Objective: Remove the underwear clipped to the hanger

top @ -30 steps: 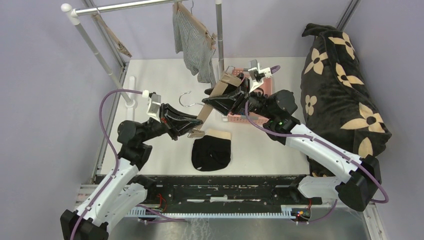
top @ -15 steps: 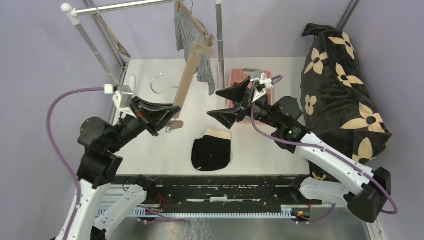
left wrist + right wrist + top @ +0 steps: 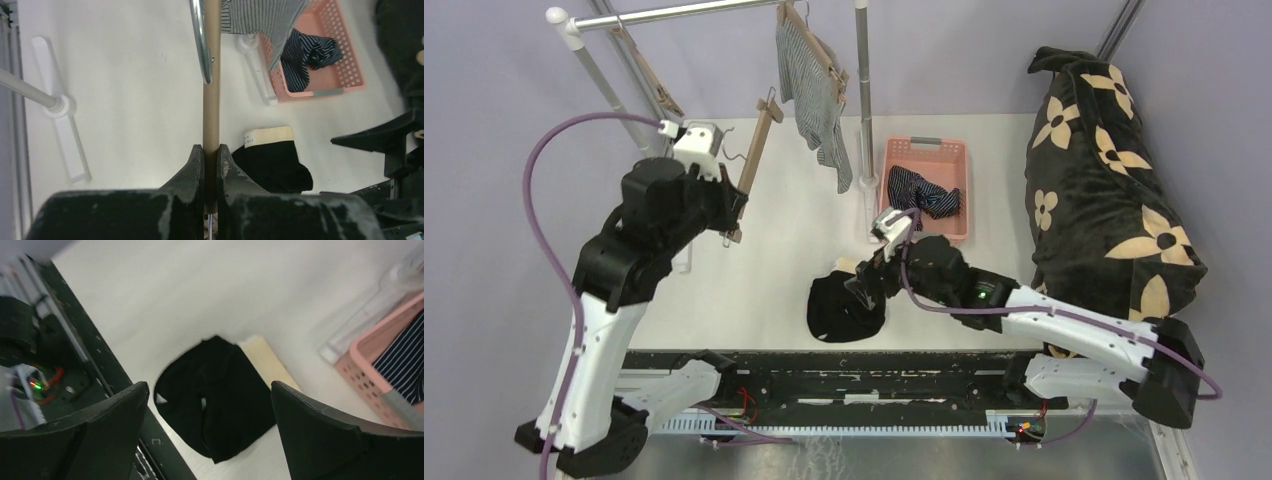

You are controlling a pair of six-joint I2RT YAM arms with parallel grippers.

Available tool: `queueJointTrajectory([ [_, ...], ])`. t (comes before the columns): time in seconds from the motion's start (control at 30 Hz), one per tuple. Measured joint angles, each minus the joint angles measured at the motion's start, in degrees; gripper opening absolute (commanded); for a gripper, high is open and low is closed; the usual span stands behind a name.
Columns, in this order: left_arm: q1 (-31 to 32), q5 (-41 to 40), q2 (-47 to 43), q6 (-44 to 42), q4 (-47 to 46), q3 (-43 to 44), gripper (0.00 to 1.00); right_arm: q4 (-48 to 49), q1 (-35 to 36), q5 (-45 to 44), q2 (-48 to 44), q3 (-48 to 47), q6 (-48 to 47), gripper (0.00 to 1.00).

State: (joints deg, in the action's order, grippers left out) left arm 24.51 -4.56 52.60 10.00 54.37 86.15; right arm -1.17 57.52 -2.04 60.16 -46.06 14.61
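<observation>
Left gripper (image 3: pixel 210 150) carries the clamped, emptied tan wooden hanger (image 3: pixel 211 100) far-left; right gripper (image 3: pixel 209 385), now spread wide, drops toward the freed black cloth briefs (image 3: pixel 844 308).

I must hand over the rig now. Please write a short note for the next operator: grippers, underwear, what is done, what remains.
Left gripper: shut on the empty wooden hanger, held off the table.
Right gripper: open, above the black briefs lying on the table.
Done: navy striped briefs are in the pink basket; black briefs are unclipped.
Left: grey striped briefs, clipped up on the rail.
</observation>
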Motion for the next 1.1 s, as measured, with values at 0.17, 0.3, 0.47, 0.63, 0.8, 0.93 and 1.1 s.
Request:
queueJointTrajectory([
  [0.17, 0.0, -3.6, 10.9, -2.3, 5.7, 10.2, 0.03, -2.6, 5.0, -7.5, 8.7, 2.6, -0.8, 1.0],
  [0.3, 0.0, -4.8, 17.7, -3.5, 8.5, 20.5, 0.03, -0.9, 6.6, -9.1, 15.4, 4.8, -0.8, 1.0],
  [0.47, -0.6, -6.9, 26.9, -4.9, 11.5, 33.5, 0.03, 3.4, 7.2, -9.6, 23.6, 4.9, -0.7, 1.0],
  [0.63, -5.7, -5.2, 34.3, -5.2, 11.4, 38.2, 0.03, 6.2, 8.0, -8.6, 29.3, 4.9, -0.5, 1.0],
  [0.8, -14.2, -1.7, 37.6, -5.2, 10.4, 37.6, 0.03, 8.5, 8.1, -8.0, 33.1, 4.8, 0.1, 0.84],
  [0.93, -16.0, -0.9, 37.5, -5.1, 7.8, 37.5, 0.03, 10.9, 8.1, -7.8, 35.3, 3.6, -0.1, 0.35],
  [1.1, -16.0, -0.2, 37.4, -5.1, 3.3, 37.5, 0.03, 12.0, 8.1, -6.6, 39.2, -0.2, 0.6, 0.01],
])
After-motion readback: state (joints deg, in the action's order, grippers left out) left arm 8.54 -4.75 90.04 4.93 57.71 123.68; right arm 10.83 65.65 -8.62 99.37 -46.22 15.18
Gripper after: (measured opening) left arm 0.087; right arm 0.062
